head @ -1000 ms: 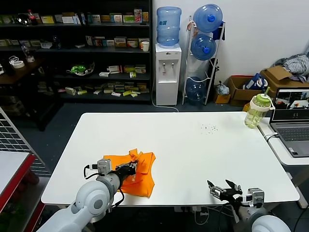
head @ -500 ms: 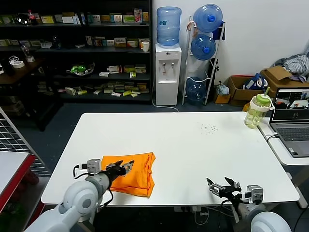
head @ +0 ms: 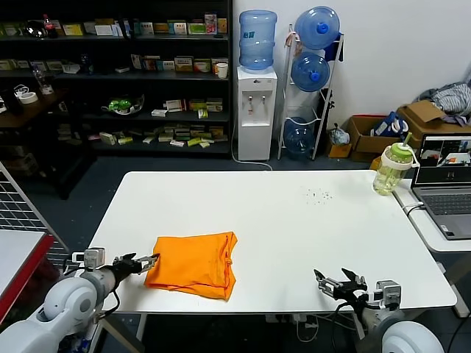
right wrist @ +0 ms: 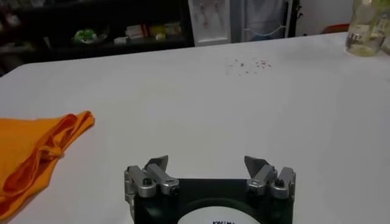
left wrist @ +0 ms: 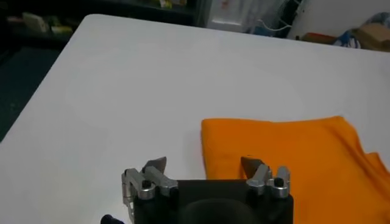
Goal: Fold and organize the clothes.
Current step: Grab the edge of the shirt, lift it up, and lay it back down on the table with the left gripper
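The orange T-shirt (head: 194, 264) lies folded into a flat rectangle on the white table (head: 294, 220), near its front left. It also shows in the left wrist view (left wrist: 292, 152) and at the edge of the right wrist view (right wrist: 30, 152). My left gripper (head: 146, 261) is open and empty, just off the shirt's left edge, near the table's left front corner. My right gripper (head: 339, 282) is open and empty at the table's front edge on the right, well apart from the shirt.
A green-lidded bottle (head: 390, 169) stands at the table's back right corner. A laptop (head: 445, 184) sits on a side table to the right. Small dark crumbs (head: 319, 195) lie on the table's far right part. Shelves and a water dispenser stand behind.
My left gripper let go of the shirt and drew back to the left, off the cloth. The shirt went from an untidy fold to a flat fold. The right arm barely moved.
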Tool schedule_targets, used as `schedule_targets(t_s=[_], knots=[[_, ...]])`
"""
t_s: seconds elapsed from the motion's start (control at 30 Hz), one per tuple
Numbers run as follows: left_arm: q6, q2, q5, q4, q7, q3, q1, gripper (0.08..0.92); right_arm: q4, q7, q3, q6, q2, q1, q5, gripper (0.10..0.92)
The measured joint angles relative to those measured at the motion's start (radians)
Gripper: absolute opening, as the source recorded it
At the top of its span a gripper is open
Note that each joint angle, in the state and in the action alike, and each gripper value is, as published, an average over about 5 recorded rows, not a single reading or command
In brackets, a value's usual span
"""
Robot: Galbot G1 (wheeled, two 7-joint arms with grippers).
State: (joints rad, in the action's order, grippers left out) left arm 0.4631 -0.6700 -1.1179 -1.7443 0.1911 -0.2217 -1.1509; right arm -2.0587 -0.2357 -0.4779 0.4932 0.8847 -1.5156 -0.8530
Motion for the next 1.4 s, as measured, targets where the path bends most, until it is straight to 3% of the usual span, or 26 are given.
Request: schedule_targets(t_s=[0.37,0.87,1.4], knots=[[-0.009,-0.002,0.027,0.069,-0.098,-0.002,0.011,0.823,0.003,-0.001,-0.008,0.001,0.002,-0.007,0.000,0.823],[-0.002,-0.028,0.017,0.071,-0.117,0.003,0.019,0.808,0.011,-0.005,0.000,0.003,0.003,-0.003,0.001,0.823],[-0.003,-0.049,0.018,0.060,-0.118,0.014,0.021,0.352,0.009,-0.004,-0.003,0.002,0.006,-0.012,0.004,0.823]])
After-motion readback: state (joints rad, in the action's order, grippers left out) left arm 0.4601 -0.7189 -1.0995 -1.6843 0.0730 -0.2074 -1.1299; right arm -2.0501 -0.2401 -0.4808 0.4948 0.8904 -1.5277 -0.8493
